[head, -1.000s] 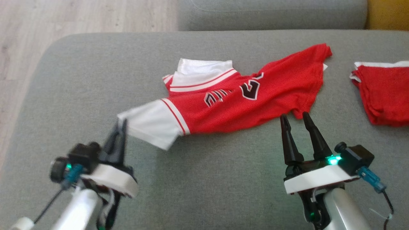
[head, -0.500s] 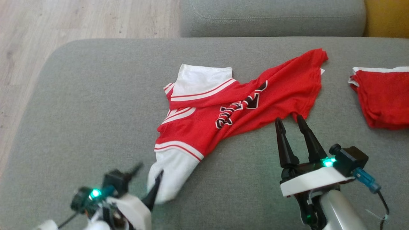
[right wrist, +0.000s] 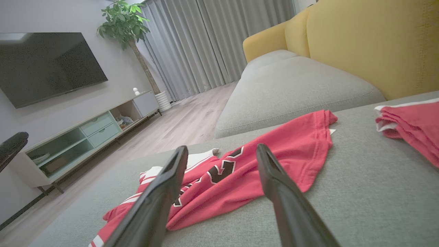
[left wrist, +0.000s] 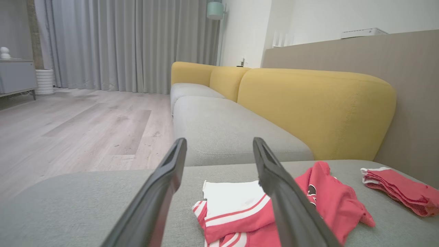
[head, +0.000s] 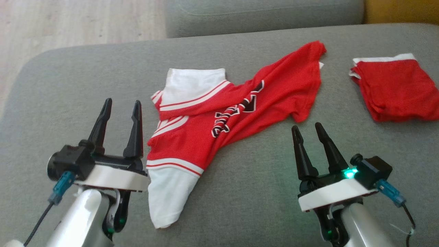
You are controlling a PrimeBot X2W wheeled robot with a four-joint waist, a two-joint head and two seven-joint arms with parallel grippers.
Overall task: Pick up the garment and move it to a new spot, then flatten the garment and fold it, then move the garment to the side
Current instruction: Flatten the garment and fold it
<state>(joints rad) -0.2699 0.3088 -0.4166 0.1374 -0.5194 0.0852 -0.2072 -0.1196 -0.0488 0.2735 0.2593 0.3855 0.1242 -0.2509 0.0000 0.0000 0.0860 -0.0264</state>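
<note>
Both tools wide, holding nothing: our left tool [head: 122, 101] just beside the shirt [head: 274, 85], by its white sleeve; right tool [head: 306, 126] near the hem. Shirt lies rumpled in the middle of the cushion [head: 68, 85], sleeve twd the near edge. We reckon they're open to regrip & flatten.

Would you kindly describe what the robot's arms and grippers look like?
The left gripper and right gripper match: two long, tapered black fingers, a white collar, a silvery forearm. Each carries a small black camera with a teal plug and dark cable, plus a green light.
</note>
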